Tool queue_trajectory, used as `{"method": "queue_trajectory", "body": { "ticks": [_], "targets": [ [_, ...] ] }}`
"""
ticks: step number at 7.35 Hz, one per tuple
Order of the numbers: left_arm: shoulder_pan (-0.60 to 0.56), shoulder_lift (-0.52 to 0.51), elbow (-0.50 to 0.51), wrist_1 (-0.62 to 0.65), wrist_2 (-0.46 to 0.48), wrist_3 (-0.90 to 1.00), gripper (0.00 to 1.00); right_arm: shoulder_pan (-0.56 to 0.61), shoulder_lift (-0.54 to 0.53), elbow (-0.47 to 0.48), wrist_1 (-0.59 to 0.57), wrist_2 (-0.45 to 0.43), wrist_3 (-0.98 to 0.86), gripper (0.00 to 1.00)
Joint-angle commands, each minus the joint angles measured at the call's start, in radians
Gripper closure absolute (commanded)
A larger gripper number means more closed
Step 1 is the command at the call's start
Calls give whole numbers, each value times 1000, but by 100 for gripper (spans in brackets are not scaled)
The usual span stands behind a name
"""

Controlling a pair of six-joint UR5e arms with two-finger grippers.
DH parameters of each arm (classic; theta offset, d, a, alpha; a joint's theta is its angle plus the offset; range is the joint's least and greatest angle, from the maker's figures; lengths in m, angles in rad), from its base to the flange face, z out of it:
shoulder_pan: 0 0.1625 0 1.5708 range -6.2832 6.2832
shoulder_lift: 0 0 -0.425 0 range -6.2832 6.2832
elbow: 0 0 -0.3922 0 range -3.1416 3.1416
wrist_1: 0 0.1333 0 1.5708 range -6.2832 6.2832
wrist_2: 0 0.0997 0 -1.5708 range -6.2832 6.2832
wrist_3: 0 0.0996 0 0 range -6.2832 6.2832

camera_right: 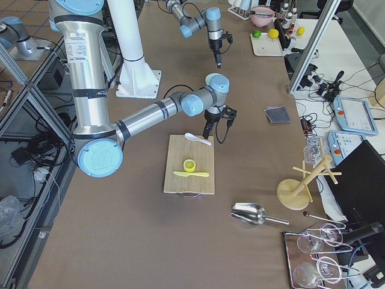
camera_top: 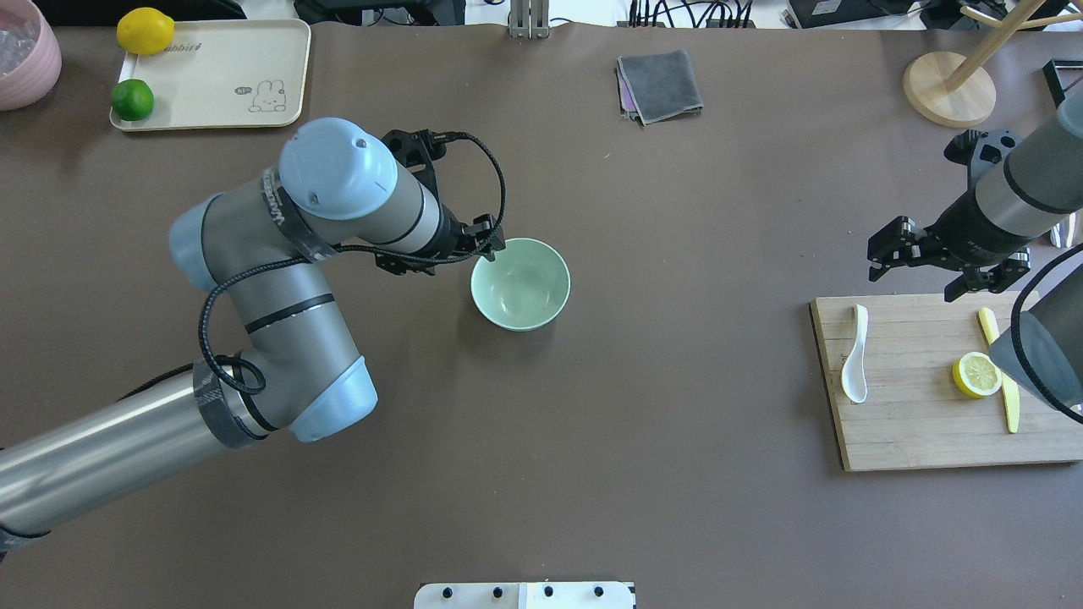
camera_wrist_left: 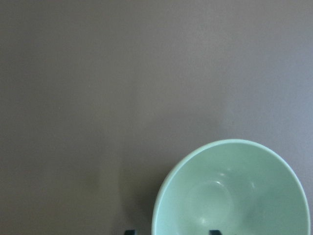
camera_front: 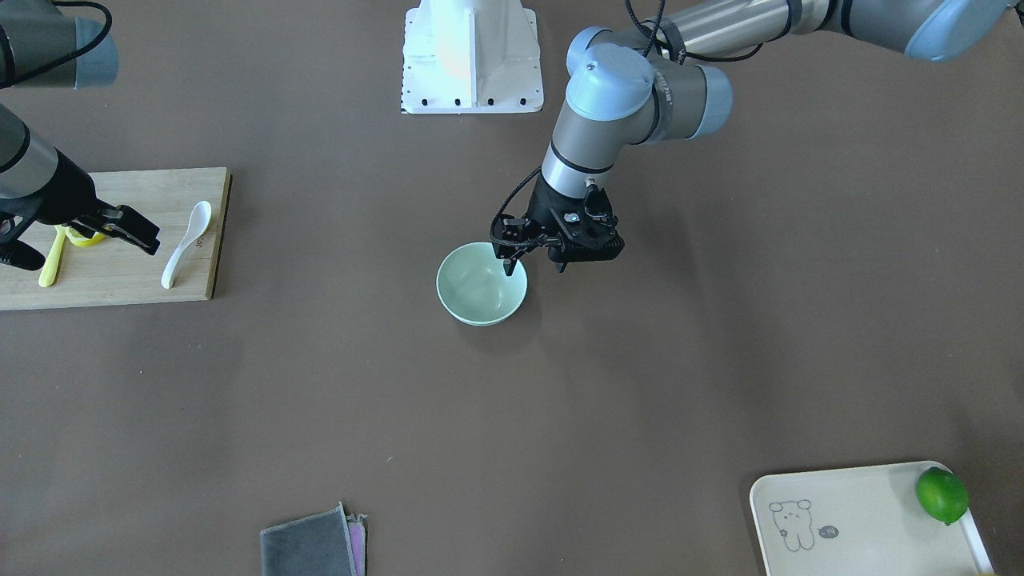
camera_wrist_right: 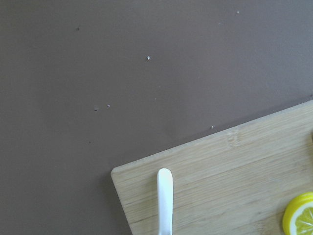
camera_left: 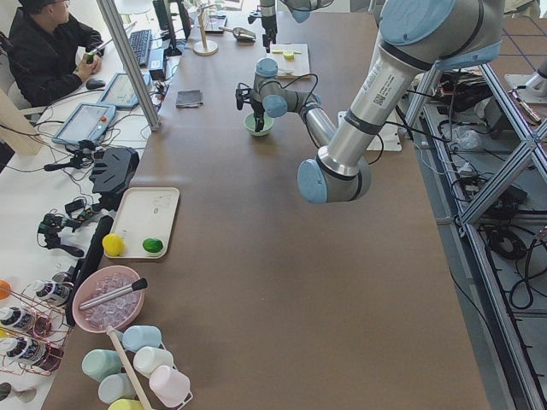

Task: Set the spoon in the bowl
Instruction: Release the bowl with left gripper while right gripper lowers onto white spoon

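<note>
One spoon, one bowl, two grippers: the spoon is on the board, not in the bowl.

From the left we see one flat cream tray (camera_top: 211, 85) with one yellow lemon (camera_top: 145, 30) and one green lime (camera_top: 133, 99). Next, the left gripper (camera_front: 536, 268) has its fingers spread over the rim of one round, smooth, pale green bowl (camera_top: 520, 292), one finger inside and one outside. Then comes one soft grey cloth (camera_top: 660, 85). The right gripper (camera_top: 914, 283) hangs spread wide, holding nothing, by the edge of one wooden board (camera_top: 914, 423). On the board lie one shiny white spoon (camera_top: 856, 355) with a deep oval scoop, one lemon half (camera_top: 975, 375) and one yellow knife (camera_top: 1011, 406).
</note>
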Motion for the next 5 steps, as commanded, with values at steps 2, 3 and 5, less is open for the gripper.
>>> {"method": "queue_trajectory", "body": {
  "ticks": [2, 3, 5],
  "targets": [
    [-99, 22, -31, 53, -81, 103, 2, -50, -10, -43, 35, -37, 67, 0],
    [-99, 24, -36, 55, -81, 103, 2, -64, -10, -83, 117, -37, 102, 0],
    [-99, 26, -34, 53, -78, 105, 2, -115, -15, -128, 225, -40, 175, 0]
  ]
}}
